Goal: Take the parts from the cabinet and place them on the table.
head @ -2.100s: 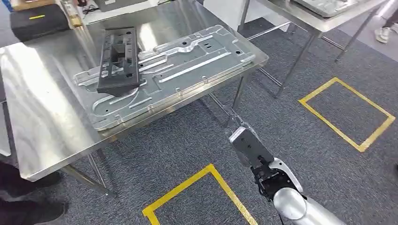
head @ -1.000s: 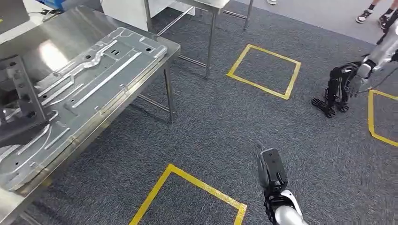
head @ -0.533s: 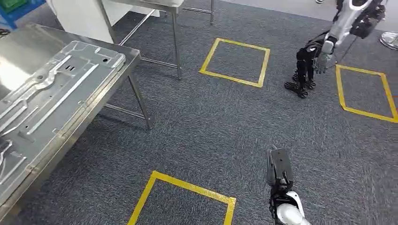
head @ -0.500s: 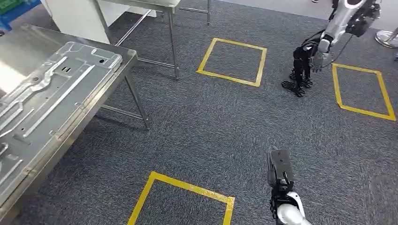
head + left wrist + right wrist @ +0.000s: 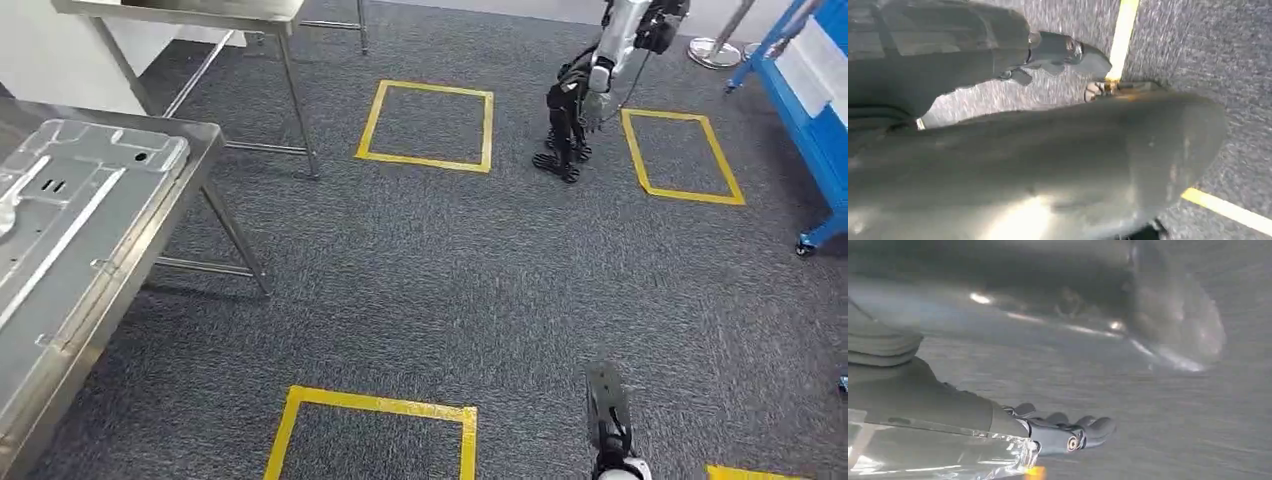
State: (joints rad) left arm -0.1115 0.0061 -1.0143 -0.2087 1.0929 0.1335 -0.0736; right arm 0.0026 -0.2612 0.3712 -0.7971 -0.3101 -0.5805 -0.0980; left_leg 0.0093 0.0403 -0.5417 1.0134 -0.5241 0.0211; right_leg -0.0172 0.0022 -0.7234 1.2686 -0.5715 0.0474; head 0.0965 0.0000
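Right wrist view: the right hand (image 5: 1058, 432) hangs over grey carpet, fingers (image 5: 1088, 427) loosely extended and holding nothing. The left hand (image 5: 1063, 52) looks empty too, though blur leaves that unsure. In the head view a metal panel (image 5: 60, 215) lies on the table (image 5: 185, 160), well apart.

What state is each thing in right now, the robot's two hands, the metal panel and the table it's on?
right hand: hanging over the carpet, holding nothing
left hand: hanging over the carpet, holding nothing
metal panel: lying flat on the table
steel table: standing, bearing the panel
other robot: standing beside a yellow floor square
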